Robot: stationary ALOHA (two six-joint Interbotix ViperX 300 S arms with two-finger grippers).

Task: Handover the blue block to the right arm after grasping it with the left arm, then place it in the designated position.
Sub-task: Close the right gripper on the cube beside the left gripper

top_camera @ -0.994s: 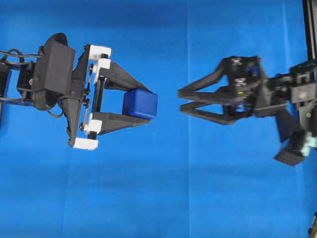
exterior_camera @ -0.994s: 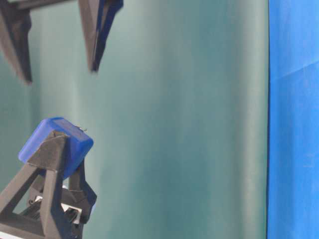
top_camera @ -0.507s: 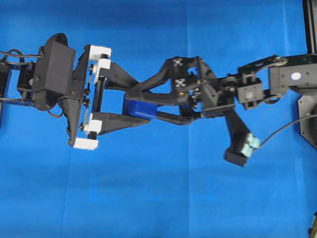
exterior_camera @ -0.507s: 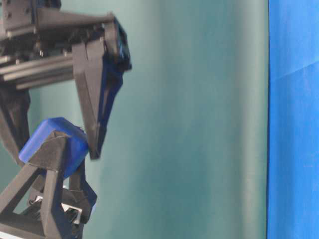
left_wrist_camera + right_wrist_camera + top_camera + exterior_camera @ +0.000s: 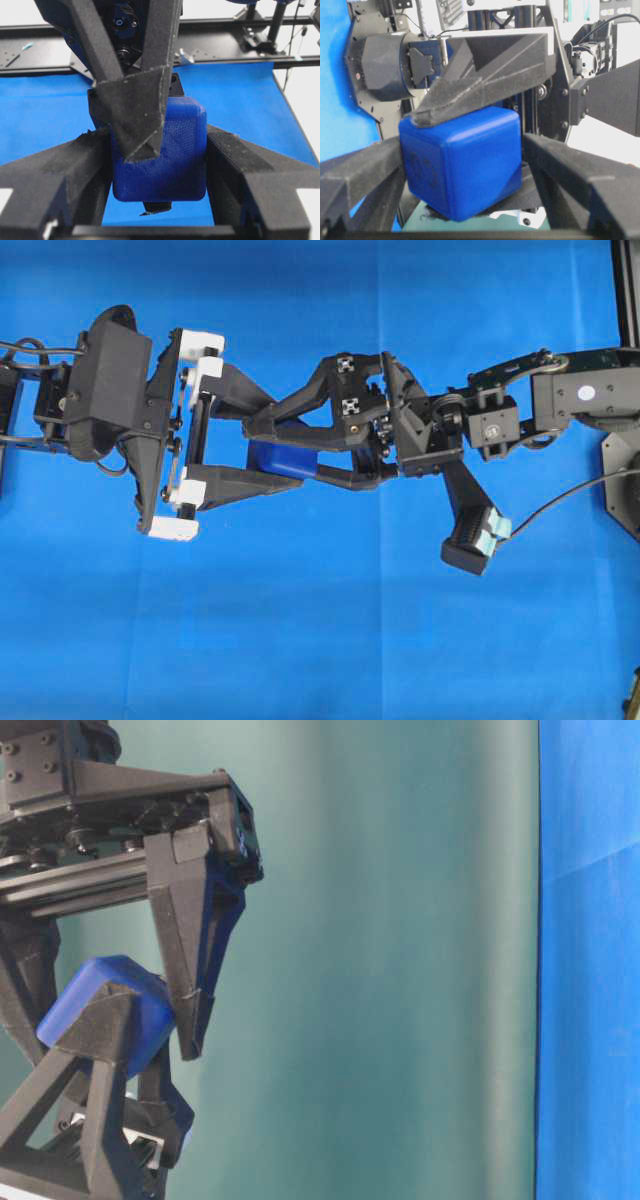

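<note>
Held in the air above the bright blue cloth [image 5: 320,640]: the small dark-blue cube with rounded edges [image 5: 283,459], clamped between the two pointed black fingers of the left gripper with white plastic brackets [image 5: 290,440]. In the left wrist view, one finger pressed flat against each side face of the blue block [image 5: 172,150], with no gap visible on either side.

Reaching in from the right of the overhead view: the all-black right gripper [image 5: 262,452], jaws spread wide and set around the same cube, crossed against the left pair. One right finger over the top face of the block, the other under it (seen in the left wrist view as a small dark tip below the bottom edge). In the right wrist view, the cube [image 5: 465,160] in the middle between the two right fingers, with a narrow gap on each side; not closed on it. In that same view, a left finger lying along the upper edge of the cube.

At table level, the block [image 5: 105,1010] perched on the upright left finger, tilted, against a plain teal backdrop [image 5: 400,970]. Right finger [image 5: 195,940] pointing down just beside the right face of the block, tip lower than the cube's top; touching or not, cannot tell from here.
</note>
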